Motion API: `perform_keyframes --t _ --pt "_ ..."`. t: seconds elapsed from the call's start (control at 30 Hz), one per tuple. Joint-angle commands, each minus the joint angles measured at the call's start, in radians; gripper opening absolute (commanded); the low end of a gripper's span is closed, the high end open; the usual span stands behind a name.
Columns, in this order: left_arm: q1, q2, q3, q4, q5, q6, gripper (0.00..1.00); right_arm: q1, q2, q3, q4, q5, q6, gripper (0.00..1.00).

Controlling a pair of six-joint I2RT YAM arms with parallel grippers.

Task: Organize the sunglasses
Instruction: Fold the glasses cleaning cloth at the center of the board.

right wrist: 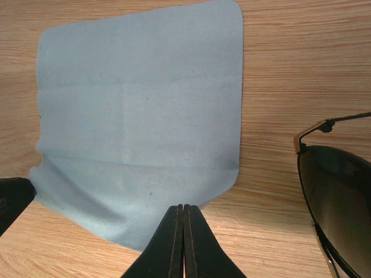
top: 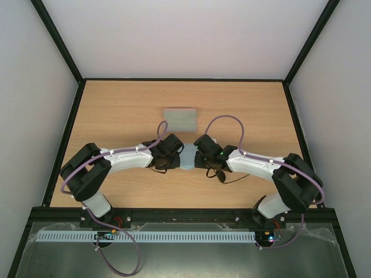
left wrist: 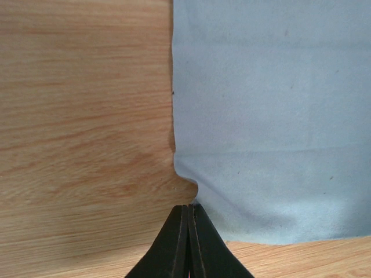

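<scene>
Starting nearest the arm bases, both arms reach in toward the middle of the table (left wrist: 81,116), and their tips meet over a light blue cloth (left wrist: 266,116) lying flat on the wood. The left gripper (left wrist: 188,211) is clenched tight at the cloth's 9 o'clock edge. The fabric puckers in toward its tip there, so it seems to have nipped a bit of that edge. The right gripper (right wrist: 183,209) is clenched too, its tip sitting at the cloth's edge on the 3 o'clock side; whether it holds any fabric or only rests against it cannot be told. The sunglasses (right wrist: 336,202) lie on the bare table just beside the cloth, at about 4 o'clock from it in the overhead view. They are apart from the cloth and neither gripper touches them; only one dark lens and a thin temple arm show in the right wrist view. Farther off, at 12 o'clock from the cloth, sits the case (top: 179,120), well clear of both arms. The step in hand looks like handling the cloth, probably folding or lifting it. The next move calls for a firm pinch on the thin fabric before raising it, keeping clear of the sunglasses close by.
</scene>
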State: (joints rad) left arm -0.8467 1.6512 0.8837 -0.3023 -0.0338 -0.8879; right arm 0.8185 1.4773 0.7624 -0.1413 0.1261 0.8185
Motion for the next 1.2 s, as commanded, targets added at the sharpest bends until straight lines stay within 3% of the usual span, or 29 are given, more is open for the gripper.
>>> perform_keyframes --t 0.0,1.17 --pt "0.013 -0.027 0.021 -0.012 0.01 0.017 0.02 -0.013 -0.013 0.033 -0.055 0.021 -0.016 0.01" --pt "0.14 0.067 0.17 -0.025 0.044 0.099 0.02 -0.132 0.116 0.168 -0.067 -0.002 -0.105 0.01"
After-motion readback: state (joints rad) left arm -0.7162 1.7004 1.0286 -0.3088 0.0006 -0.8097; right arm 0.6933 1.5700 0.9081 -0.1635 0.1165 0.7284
